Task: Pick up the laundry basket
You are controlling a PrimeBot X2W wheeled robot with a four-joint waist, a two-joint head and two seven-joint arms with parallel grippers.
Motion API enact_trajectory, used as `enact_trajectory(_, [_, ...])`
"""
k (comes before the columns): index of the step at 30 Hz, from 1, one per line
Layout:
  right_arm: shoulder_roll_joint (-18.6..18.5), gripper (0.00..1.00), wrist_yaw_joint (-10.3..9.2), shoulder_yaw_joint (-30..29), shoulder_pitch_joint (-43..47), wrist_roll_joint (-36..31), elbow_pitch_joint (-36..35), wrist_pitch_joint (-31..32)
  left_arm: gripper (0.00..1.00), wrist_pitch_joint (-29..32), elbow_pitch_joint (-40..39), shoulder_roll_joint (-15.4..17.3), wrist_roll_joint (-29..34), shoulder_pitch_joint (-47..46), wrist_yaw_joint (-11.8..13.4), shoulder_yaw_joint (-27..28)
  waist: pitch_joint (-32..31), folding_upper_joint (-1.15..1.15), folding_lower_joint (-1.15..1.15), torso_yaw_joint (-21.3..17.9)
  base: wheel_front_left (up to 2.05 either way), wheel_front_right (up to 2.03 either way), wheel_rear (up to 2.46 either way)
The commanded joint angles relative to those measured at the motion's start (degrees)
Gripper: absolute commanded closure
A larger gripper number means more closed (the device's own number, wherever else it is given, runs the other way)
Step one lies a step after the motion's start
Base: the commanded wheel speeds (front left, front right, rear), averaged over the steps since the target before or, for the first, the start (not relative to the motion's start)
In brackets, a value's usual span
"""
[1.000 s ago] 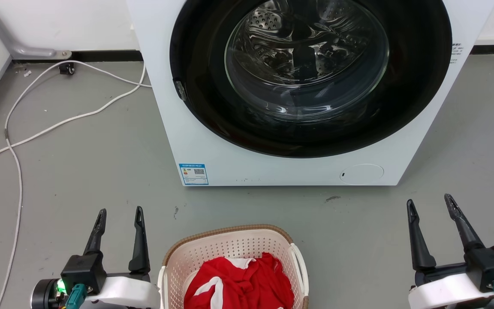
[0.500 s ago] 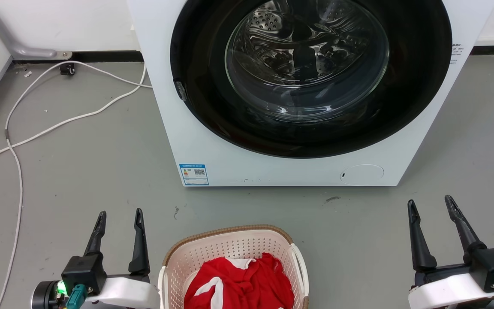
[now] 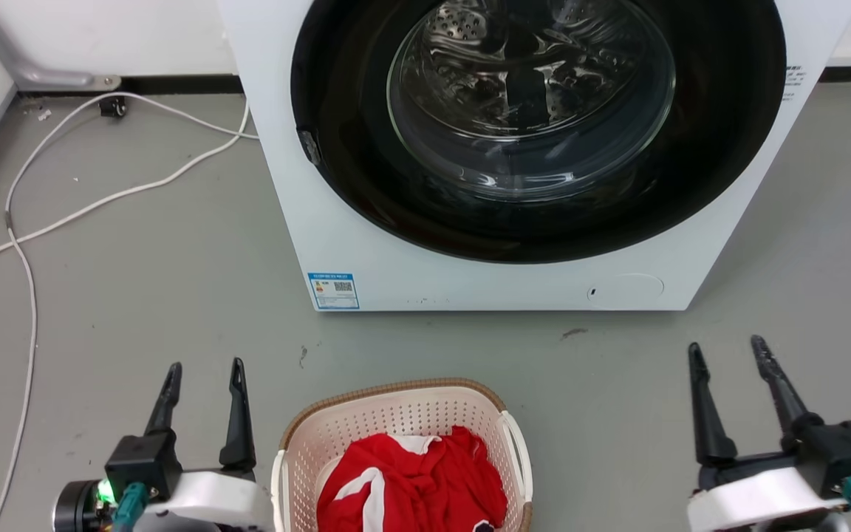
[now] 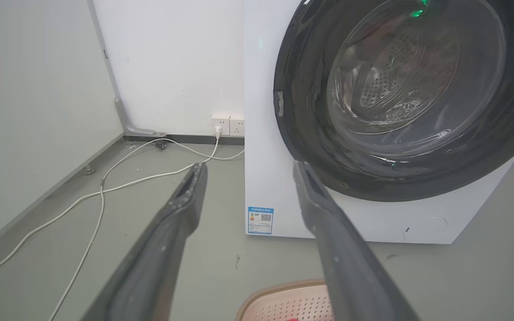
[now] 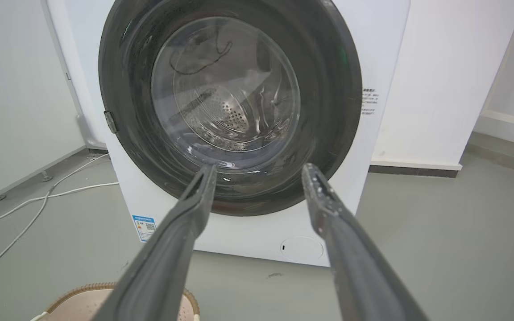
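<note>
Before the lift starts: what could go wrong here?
1. The left gripper sits beside the laundry basket, the right gripper far off to its side, both open. A one-sided grasp might tip it and spill the red garment.
2. The basket stands close before the washing machine; a forward swing might hit its door.

White washing machine (image 3: 366,251), floor cable (image 3: 100,203).

Left end effector (image 3: 204,364), black tapered fingers (image 3: 238,425), white cuff (image 3: 207,496), teal connector (image 3: 128,505), green light (image 3: 106,488)
</note>
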Motion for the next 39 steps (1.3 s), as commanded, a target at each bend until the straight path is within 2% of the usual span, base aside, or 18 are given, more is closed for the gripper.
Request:
enact_trajectory(1, [-0.2,0.00,-0.02,0.6,-0.9,0.7,0.5,-0.1,0.00,-0.2,0.2,0.2,0.1,-1.2,-0.2,0.4,0.5,0.00,0.00,0.0,0.00,0.00,0.00])
enact_trajectory(11, [-0.2,0.00,-0.03,7.1,-8.1,-1.5,8.0,-0.1,0.00,-0.2,9.7,0.2,0.7,-8.1,-3.0,3.3,7.2,0.00,0.00,0.4,0.00,0.00,0.00])
enact_trajectory(13, [-0.1,0.00,-0.03,9.7,-12.3,-3.2,12.7,-0.1,0.00,-0.2,14.4,0.6,0.5,-11.7,-4.0,4.0,11.8,0.00,0.00,0.4,0.00,0.00,0.00])
enact_trajectory(16, [-0.2,0.00,-0.04,11.1,-15.9,-4.0,16.5,-0.1,0.00,-0.2,18.4,0.8,0.5,-14.6,-4.4,4.5,15.4,0.00,0.00,0.5,0.00,0.00,0.00])
enact_trajectory(26, [-1.6,0.00,-0.03,15.6,-25.6,-4.1,28.3,-0.1,0.00,-0.2,29.5,1.9,1.0,-22.6,-4.8,5.9,26.0,0.00,0.00,0.7,0.00,0.00,0.00])
enact_trajectory(32, [-3.2,0.00,-0.04,18.9,-31.3,-3.2,37.3,-0.1,0.00,-0.2,34.7,2.0,1.5,-26.2,-5.0,5.6,30.3,0.00,0.00,1.3,0.00,0.00,0.00])
enact_trajectory(39, [-3.7,0.00,-0.03,22.0,-36.3,-1.9,44.0,-0.1,0.00,-0.2,39.6,2.1,1.7,-29.5,-5.0,5.5,34.4,0.00,0.00,1.9,0.00,0.00,0.00])
